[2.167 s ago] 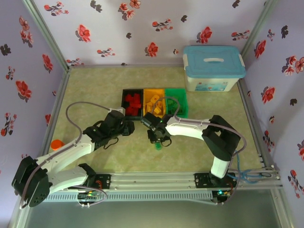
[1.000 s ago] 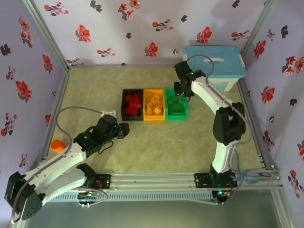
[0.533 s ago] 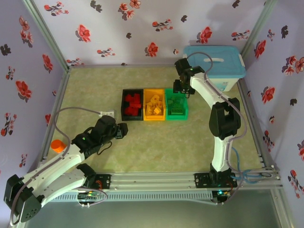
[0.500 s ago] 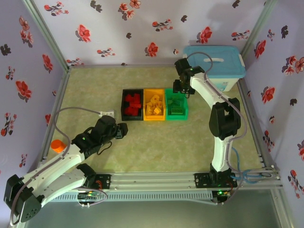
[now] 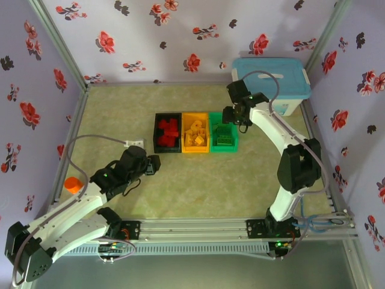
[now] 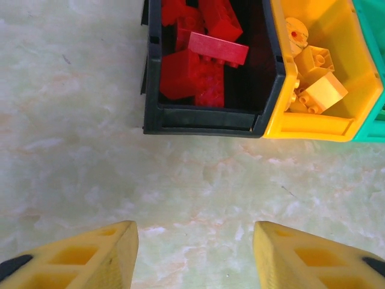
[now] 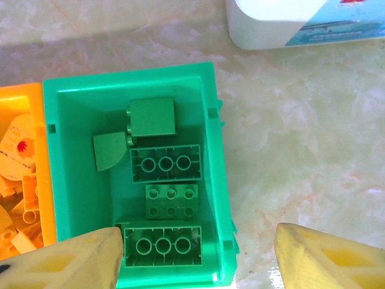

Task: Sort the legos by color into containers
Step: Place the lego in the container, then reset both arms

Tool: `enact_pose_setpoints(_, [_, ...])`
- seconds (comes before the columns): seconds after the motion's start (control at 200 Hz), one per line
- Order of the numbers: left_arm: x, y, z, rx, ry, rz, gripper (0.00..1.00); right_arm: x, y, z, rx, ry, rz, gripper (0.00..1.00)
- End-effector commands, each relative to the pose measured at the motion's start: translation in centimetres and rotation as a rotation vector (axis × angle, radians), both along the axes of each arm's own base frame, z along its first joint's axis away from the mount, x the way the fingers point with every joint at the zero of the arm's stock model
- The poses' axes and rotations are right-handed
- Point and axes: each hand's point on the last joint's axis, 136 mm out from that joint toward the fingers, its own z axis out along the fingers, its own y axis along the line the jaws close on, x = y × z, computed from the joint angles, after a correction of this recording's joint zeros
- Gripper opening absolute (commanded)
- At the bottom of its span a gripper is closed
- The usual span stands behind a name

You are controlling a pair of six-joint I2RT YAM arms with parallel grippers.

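Observation:
Three containers stand in a row at mid-table: a black bin [image 5: 167, 133], a yellow-orange bin [image 5: 195, 133] and a green bin [image 5: 223, 135]. Red legos [image 6: 201, 66] lie in the black bin [image 6: 204, 119], yellow legos [image 6: 319, 84] in the yellow-orange bin [image 6: 313, 125]. Several green legos [image 7: 165, 162] lie in the green bin [image 7: 218, 174]. My right gripper [image 7: 198, 253] hangs open over that bin's right side, holding nothing. My left gripper [image 6: 195, 247] is open over bare table, a short way in front of the black bin.
A white box with a light-blue lid [image 5: 271, 84] stands at the back right, close behind the right gripper [image 5: 230, 116]. An orange cylinder [image 5: 73, 184] sits near the left wall, beside the left arm. Flowered walls close in three sides.
The right arm carried its shut gripper from just in front of the bins to the green bin, and the jaws have opened there. The left arm drew back slightly toward the near left.

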Motion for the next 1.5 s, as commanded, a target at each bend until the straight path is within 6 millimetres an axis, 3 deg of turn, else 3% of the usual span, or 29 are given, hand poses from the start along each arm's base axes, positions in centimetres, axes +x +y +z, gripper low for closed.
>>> enact_pose_setpoints(0.0, [0.7,1.5,2.0,0.044,-0.063,0.051,0.56,-0.5,-0.2,1.6,0.019,-0.069,-0.004,0.7])
enact_pose_setpoints(0.305, [1.4,4.9,4.1,0.136,-0.153,0.171,0.72,-3.3,-3.0,5.1,-0.013,-0.22,-0.014,0.76])
enact_pose_setpoints(0.51, [1.8,6.6,6.1,0.207,-0.239,0.219,0.81,-5.9,-5.2,8.5,0.008,-0.437,-0.035,0.85])
enact_pose_setpoints(0.62, [1.9,7.9,7.0,0.238,-0.286,0.274,0.85,-7.4,-7.5,10.1,-0.019,-0.557,-0.109,0.94])
enact_pose_setpoints(0.76, [1.8,9.6,8.0,0.282,-0.345,0.342,0.88,-9.1,-10.4,11.1,-0.092,-0.69,-0.18,0.99])
enact_pose_setpoints(1.175, [0.9,14.1,8.9,0.49,-0.451,0.507,0.96,-14.8,-15.5,7.7,-0.191,-0.89,-0.302,0.99])
enact_pose_setpoints(1.495, [0.1,15.7,7.3,0.593,-0.489,0.551,1.0,-16.4,-17.4,4.7,-0.25,-0.852,-0.381,0.99])
